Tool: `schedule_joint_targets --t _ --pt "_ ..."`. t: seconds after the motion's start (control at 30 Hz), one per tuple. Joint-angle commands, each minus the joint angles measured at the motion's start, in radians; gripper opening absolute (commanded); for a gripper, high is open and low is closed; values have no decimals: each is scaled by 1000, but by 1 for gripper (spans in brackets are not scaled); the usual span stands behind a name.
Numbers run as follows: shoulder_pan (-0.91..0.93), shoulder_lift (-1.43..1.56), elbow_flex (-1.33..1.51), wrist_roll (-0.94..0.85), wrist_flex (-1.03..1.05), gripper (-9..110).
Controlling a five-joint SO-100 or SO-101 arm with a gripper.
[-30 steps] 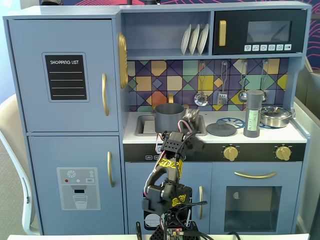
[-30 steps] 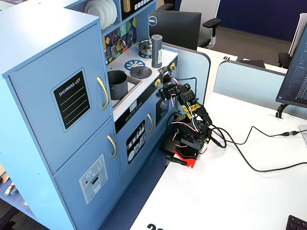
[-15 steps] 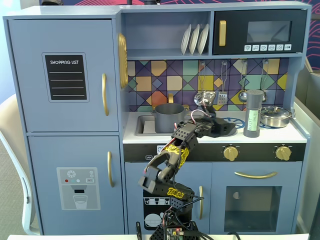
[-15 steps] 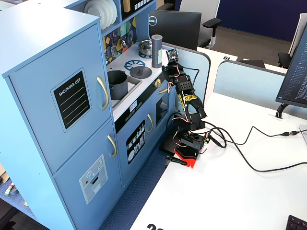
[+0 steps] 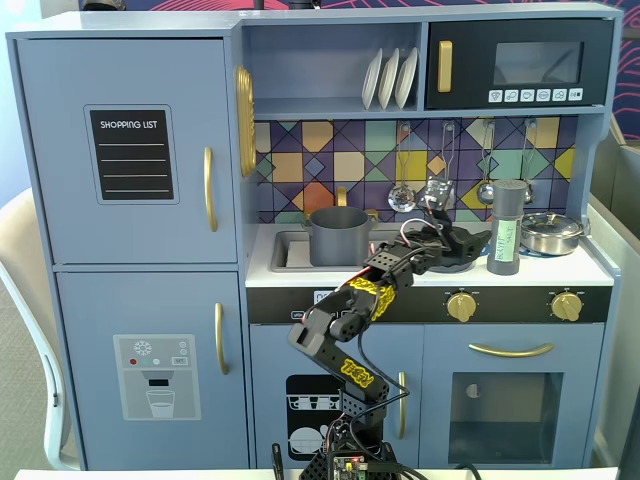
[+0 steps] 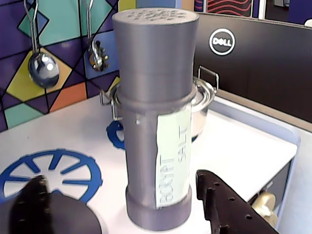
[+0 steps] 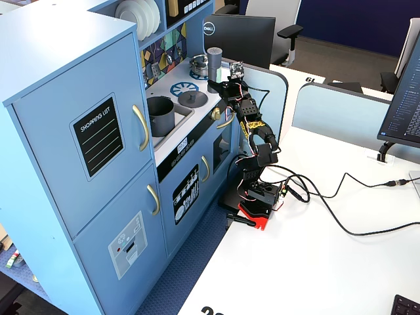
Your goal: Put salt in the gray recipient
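Your gripper (image 6: 122,204) is wide open, its 2 fingers flanking the salt (image 6: 156,117) without touching. The salt stands upright on the counter, right of the gray pot (image 5: 337,235).

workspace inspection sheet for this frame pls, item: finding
Surface: white counter of a blue toy kitchen.
Job's things: salt shaker upright on counter, untouched; gray pot in the sink.
Clutter: steel pan behind shaker, flat lid, hanging utensils, plates.
Gripper: gripper open, fingers either side of shaker, no contact.
Cables: black leads across the desk.
Surroundings: Dell monitor, office chair.
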Motion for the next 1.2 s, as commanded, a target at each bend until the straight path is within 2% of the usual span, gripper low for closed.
schedule_joint_targets --t 0.0,0.2,0.83,1.17 --pt "14 -44 -87 17 -72 48" --pt "32 -118 -117 2 -144 53" --pt "34 -357 -268 0 -272 53" --pt "32 -509 -417 -18 -268 54"
